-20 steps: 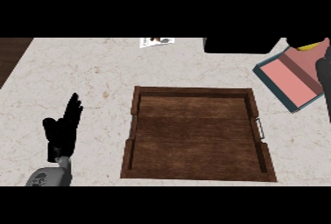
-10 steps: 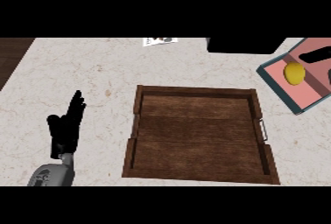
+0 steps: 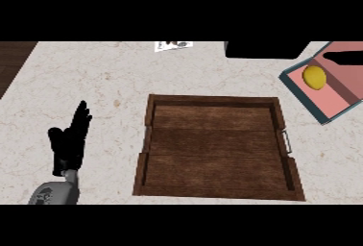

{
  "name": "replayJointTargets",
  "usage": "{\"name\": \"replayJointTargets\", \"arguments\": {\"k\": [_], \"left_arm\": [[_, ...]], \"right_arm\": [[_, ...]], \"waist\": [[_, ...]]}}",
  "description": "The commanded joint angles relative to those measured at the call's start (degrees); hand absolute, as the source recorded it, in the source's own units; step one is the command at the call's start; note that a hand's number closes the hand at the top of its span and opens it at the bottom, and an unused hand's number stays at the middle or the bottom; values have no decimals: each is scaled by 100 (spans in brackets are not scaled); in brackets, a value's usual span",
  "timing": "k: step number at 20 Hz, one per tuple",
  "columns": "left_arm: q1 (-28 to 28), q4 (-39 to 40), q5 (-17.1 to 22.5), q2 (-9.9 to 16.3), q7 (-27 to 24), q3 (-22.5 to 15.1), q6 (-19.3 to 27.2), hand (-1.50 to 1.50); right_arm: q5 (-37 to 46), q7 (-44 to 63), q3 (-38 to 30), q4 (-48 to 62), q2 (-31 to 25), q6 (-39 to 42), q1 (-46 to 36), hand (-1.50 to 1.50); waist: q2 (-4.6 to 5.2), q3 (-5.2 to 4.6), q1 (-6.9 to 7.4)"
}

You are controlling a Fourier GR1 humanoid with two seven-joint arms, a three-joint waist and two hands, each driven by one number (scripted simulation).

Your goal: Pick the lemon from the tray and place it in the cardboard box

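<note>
Head view, steep down on counter (image 3: 106, 81), pale marble top.

Lemon (image 3: 315, 77): already in box (image 3: 340, 96), lying on the pink floor at the box's left end, near the teal rim. Alone in there, nothing touching it but the floor. Dark shape at box's top right edge, the right hand's fingers.

Tray (image 3: 216, 101): dark wood, centre of counter, nothing in it. Metal handle on its right side. Well apart from box.

Left hand (image 3: 68, 139): low left of tray, fingers straight and up, relaxed, grasping nothing. Resting, not reaching. Grey forearm enters from lower edge.

Right hand: only partly in view, black fingers over the box at the right edge, so state unknown.

Task status, my read: placement looks done, lemon sits inside box and off the tray.

Handling notes (judgement): lemon prob light, firm, waxy skin so a bit slippery; oval, so will roll on a flat floor if nudged. Not fragile. If re-gripped, take it across the short waist w/ thumb opposite fingers, not at the tapered ends, where it would squirt out. Box wall close on its left, so approach from above.

Other: small white paper (image 3: 174, 45) at far edge of counter; black block (image 3: 266, 49) top right.
</note>
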Motion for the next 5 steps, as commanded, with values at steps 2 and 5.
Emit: {"name": "replayJointTargets", "arguments": {"k": [2,5], "left_arm": [[13,-84,-124,-70,104,-81,129,0],[311,-179,53,108,-48,113,-82,0]], "right_arm": [[-1132,-1036,-824,-232,-57,192,137,-150],[-1508,-1277,-1070,-368,-183,276,485,-150]], "waist": [[-33,-1,-91],[-56,-12,-100]]}}
